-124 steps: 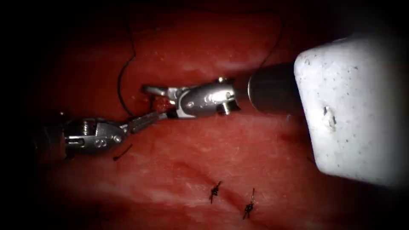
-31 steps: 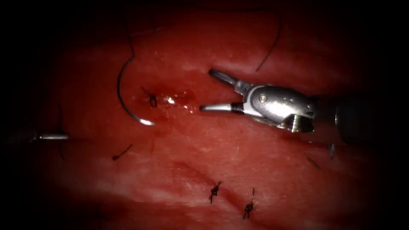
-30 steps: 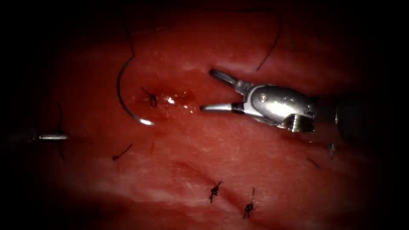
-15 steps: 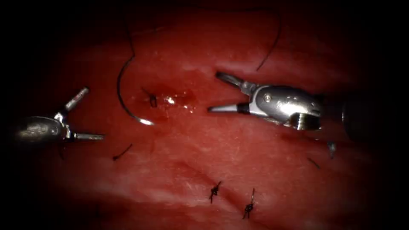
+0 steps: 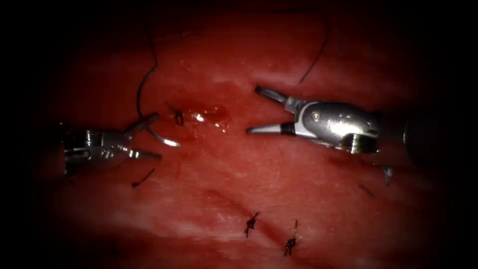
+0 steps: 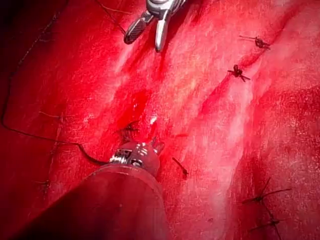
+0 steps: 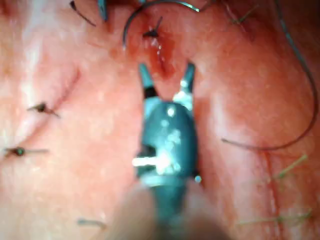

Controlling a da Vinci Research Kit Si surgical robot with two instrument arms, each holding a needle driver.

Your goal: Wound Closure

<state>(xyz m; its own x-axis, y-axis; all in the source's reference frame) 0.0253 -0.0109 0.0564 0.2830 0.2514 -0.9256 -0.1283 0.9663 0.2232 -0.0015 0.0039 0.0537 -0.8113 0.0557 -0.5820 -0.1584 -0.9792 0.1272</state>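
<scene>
Needle [image 5: 143,119] lying loose on the surface of the tissue [image 5: 239,174], on the left side of the cut, toward the tissue's left edge; curve bowed to the left, bright tip [image 5: 172,143] pointing right and resting just below the tied stitch [image 5: 178,117]. Not seen to pass into the tissue. Same arc seen in the right wrist view [image 7: 131,17], close to that stitch [image 7: 151,33].

Thread [image 5: 149,55] running from the needle's blunt end up toward the tissue's far edge.

Left gripper [image 5: 149,137] released, jaws spread to either side of the lower half of the needle's curve, upper jaw crossing the arc; nothing clamped.

Right gripper [image 5: 252,109] released as well, jaws wide apart, grasping nothing, hovering to the right of the stitch and of the patch of red fluid [image 5: 211,112]; seen from behind in its own wrist view [image 7: 166,67].

Two further knotted stitches [image 5: 251,224] toward the near edge of the tissue. Short cut end of thread [image 5: 143,178] lying below the left gripper.
</scene>
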